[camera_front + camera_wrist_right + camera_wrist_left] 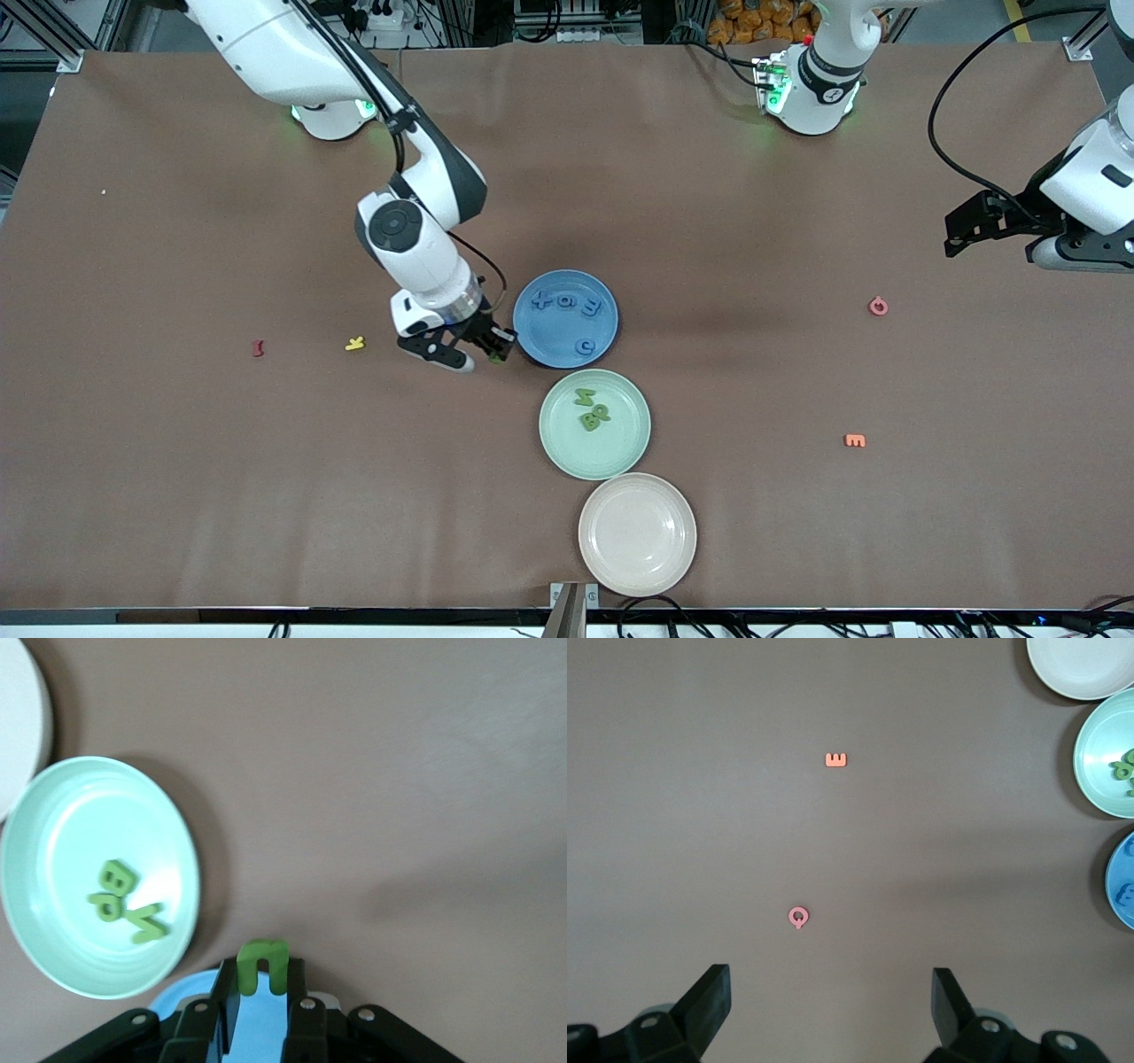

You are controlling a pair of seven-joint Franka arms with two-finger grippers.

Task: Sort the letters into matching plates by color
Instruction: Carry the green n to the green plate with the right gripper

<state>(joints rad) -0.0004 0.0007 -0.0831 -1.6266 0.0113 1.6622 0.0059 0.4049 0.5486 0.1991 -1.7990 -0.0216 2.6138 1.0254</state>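
My right gripper is shut on a green letter and holds it over the rim of the blue plate, on the side toward the right arm's end. The blue plate holds several blue letters. The mint green plate, nearer the front camera, holds green letters, which also show in the right wrist view. The pinkish-beige plate is nearest the camera. My left gripper is open and empty, waiting at the left arm's end of the table.
A yellow letter and a dark red letter lie toward the right arm's end. A pink Q and an orange E lie toward the left arm's end; the left wrist view shows both, the Q and the E.
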